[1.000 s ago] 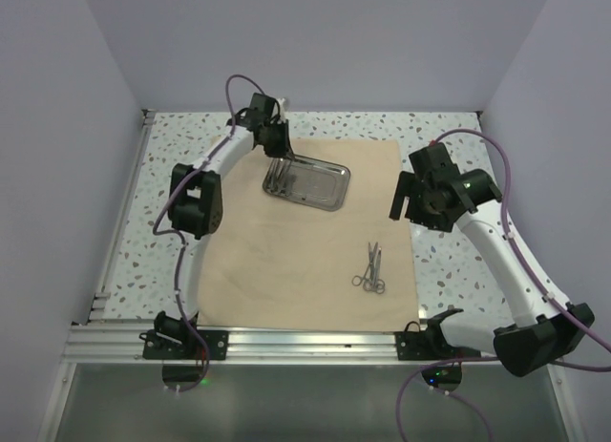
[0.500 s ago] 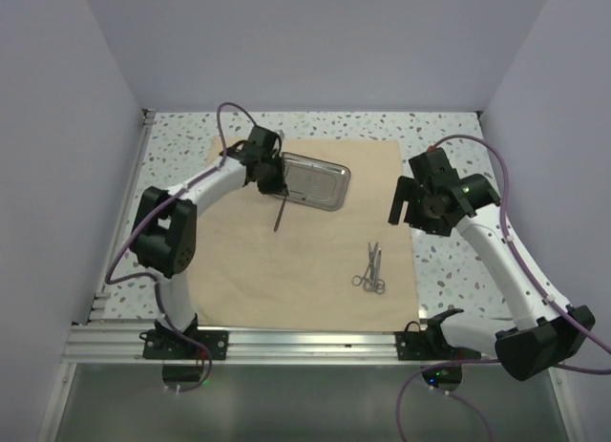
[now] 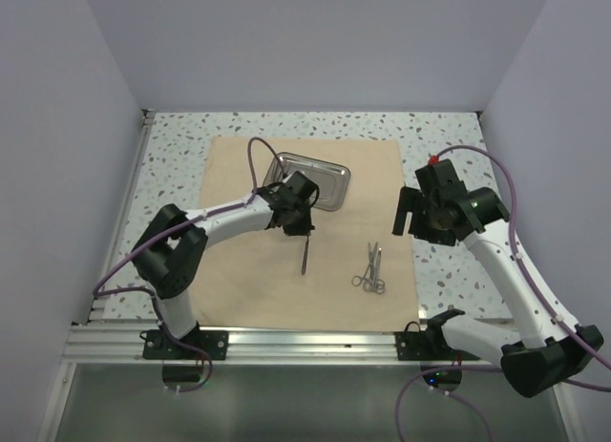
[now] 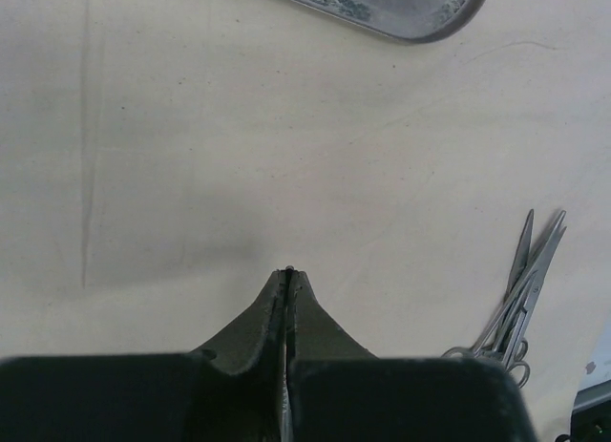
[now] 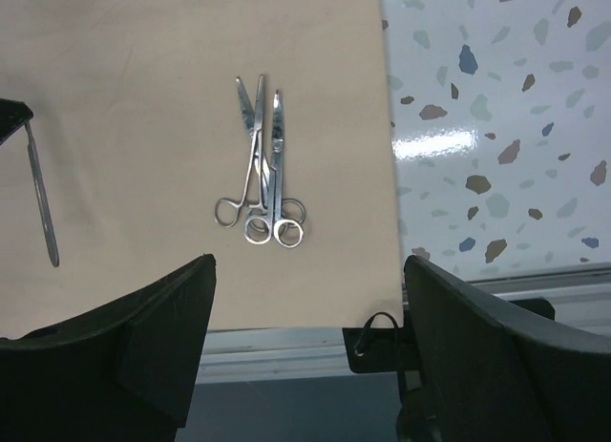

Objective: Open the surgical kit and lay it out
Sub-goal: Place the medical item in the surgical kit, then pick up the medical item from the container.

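The beige cloth wrap [image 3: 258, 261] lies spread flat on the table. The shiny steel tray [image 3: 320, 179] sits on its far part; its near edge shows in the left wrist view [image 4: 382, 3]. My left gripper [image 3: 302, 232] is just in front of the tray, shut on a thin silver instrument [image 3: 305, 259] that hangs down over the cloth; it also shows in the right wrist view [image 5: 40, 194]. Two ring-handled instruments [image 3: 370, 270] lie side by side on the cloth at the right [image 5: 263, 170] [image 4: 520, 289]. My right gripper [image 3: 410, 213] is open and empty above the cloth's right edge.
The speckled tabletop [image 3: 449, 261] shows around the cloth. An aluminium rail [image 3: 305, 342] runs along the near edge, with the arm bases on it. Pale walls enclose the left, back and right sides.
My left gripper has lifted the thin instrument out of the tray and carried it nearer and to the right, over the middle of the cloth. My right arm has shifted only slightly.
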Tool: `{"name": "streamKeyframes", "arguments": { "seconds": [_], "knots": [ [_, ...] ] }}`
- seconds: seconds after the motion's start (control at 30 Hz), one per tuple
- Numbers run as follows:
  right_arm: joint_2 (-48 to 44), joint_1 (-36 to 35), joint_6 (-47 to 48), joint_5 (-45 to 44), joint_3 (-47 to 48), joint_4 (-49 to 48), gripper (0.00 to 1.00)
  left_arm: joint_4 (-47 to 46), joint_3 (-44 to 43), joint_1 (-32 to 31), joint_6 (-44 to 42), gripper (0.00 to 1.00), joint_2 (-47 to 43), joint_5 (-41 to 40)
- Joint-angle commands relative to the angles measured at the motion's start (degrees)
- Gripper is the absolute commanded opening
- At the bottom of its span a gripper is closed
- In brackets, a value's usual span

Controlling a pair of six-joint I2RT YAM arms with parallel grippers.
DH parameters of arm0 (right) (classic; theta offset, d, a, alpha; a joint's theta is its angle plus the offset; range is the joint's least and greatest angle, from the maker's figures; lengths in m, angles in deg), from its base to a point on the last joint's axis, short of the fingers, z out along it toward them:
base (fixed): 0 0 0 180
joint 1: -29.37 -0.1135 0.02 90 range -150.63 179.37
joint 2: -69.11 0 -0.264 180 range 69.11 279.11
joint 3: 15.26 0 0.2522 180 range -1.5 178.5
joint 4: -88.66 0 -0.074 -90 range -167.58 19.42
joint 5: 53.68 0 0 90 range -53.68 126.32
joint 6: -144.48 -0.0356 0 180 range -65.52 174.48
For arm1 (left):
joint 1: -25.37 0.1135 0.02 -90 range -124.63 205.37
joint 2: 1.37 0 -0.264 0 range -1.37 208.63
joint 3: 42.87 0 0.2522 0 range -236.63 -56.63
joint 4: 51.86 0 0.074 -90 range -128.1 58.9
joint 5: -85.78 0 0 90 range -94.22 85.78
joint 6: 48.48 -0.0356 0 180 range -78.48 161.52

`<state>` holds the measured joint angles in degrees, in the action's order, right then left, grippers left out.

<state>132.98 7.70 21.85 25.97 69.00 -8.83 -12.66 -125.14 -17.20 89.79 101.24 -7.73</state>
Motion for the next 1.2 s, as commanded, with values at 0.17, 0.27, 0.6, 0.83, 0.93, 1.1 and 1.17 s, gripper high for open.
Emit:
{"name": "streamKeyframes", "arguments": {
  "seconds": [0.17, 0.27, 0.6, 0.83, 0.93, 1.1, 1.17],
  "knots": [
    [-3.1, 0.2, 2.0, 1.0, -1.1, 2.5, 0.84, 3.2, -3.5, -3.7, 5.9, 0.35, -1.0, -5.1],
    [-3.0, 0.3, 1.8, 0.6, -0.4, 2.9, 0.84, 8.1, -9.5, -3.3, 1.6, 0.43, -0.8, -9.7],
    [-1.8, 0.3, -2.1, -1.7, 2.0, 2.4, 0.84, 11.4, -38.7, 8.2, -20.6, 0.37, 16.7, -10.8],
    [0.1, 0.3, -4.3, -5.3, 4.3, 4.4, 0.84, 9.4, -57.0, 12.5, -32.4, 0.39, 33.3, -5.9],
    [1.7, 0.3, -4.5, -7.2, 5.1, 4.9, 0.84, 6.1, -58.4, 13.1, -33.9, 0.40, 35.5, -3.2],
    [4.9, 0.3, -4.7, -8.0, 6.0, 3.5, 0.84, 2.3, -58.1, 13.5, -33.9, 0.41, 37.8, 3.1],
    [6.1, 0.2, -4.6, -8.4, 6.9, 3.4, 0.84, 1.1, -58.1, 13.5, -33.8, 0.41, 38.1, 5.4]
  ]
}}
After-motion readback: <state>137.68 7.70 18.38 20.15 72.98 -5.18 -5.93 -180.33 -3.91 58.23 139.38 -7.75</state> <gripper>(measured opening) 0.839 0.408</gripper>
